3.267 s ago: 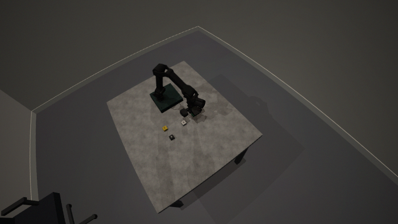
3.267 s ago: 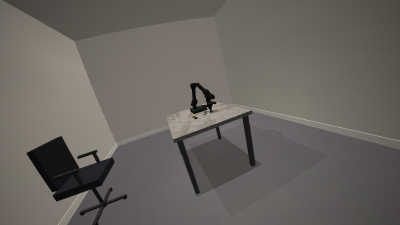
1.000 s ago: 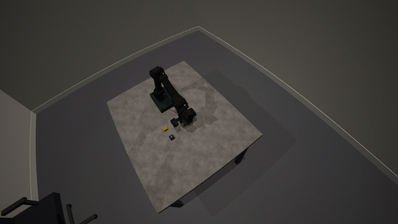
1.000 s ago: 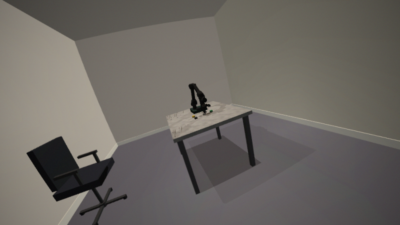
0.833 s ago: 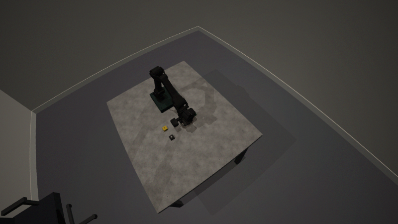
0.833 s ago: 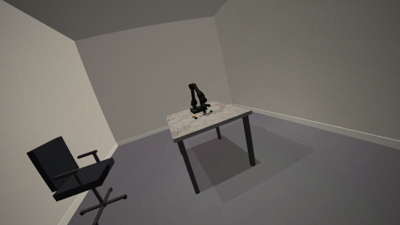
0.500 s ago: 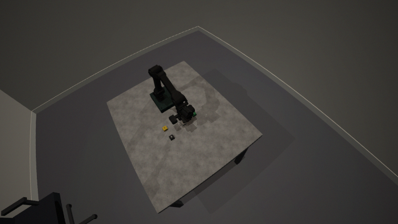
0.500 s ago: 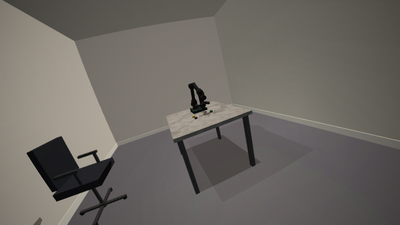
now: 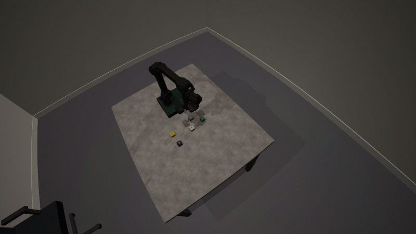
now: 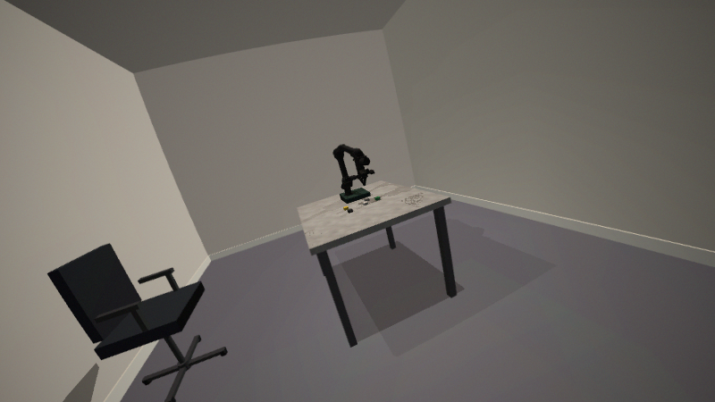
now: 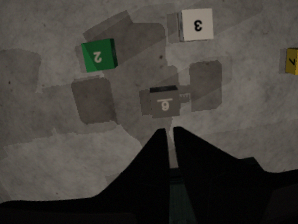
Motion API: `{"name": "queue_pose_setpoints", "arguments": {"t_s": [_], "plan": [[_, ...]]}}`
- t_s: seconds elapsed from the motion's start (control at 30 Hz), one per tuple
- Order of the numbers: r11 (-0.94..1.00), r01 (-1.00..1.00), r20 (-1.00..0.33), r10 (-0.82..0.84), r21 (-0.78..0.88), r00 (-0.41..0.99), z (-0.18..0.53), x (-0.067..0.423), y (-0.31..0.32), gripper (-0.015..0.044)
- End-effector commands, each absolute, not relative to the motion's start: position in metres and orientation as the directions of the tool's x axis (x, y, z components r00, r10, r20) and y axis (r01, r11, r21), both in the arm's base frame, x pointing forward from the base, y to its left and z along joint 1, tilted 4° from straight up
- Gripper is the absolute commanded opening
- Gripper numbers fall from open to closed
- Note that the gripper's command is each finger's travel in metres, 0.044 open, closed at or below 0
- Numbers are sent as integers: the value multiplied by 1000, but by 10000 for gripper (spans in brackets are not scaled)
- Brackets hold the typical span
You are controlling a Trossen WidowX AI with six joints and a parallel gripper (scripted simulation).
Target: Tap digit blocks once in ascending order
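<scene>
My gripper (image 11: 169,135) (image 10: 364,183) is shut with only a narrow gap between its tips and holds nothing. It hangs above the table, its tips just short of the grey block (image 9: 190,117) (image 11: 159,108) in the wrist view. That block shows an underlined 6 or 9; I cannot tell which. The green block (image 9: 202,118) (image 10: 377,198) (image 11: 92,56) shows 2. The white block (image 9: 191,128) (image 11: 197,34) shows 3. The yellow block (image 9: 172,134) (image 10: 346,207) (image 11: 292,61), at the wrist view's right edge, shows 7. The black block (image 9: 179,143) (image 10: 349,210) is outside the wrist view, its digit unreadable.
The arm stands on a dark green base (image 9: 168,111) (image 10: 355,195) on the grey table (image 9: 209,163) (image 10: 330,235). The arm's shadows fall around the grey, green and white blocks. A dark office chair (image 10: 149,314) stands on the floor, away from the table.
</scene>
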State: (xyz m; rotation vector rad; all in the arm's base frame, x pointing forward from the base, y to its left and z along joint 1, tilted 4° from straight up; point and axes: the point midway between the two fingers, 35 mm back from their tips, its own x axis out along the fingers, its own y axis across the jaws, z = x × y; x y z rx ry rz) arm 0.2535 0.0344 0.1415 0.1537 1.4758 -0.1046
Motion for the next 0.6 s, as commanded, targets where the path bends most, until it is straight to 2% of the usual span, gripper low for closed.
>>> {"name": "queue_pose_setpoints", "arguments": {"t_s": [0.0,0.1,0.27,0.57], "plan": [[983,178,-995,17,35,99,139,240,40,20],[983,178,-995,17,35,99,129,242,40,20],[983,178,-995,17,35,99,61,248,41,20],[983,178,-995,17,34,98,55,248,41,20]]}}
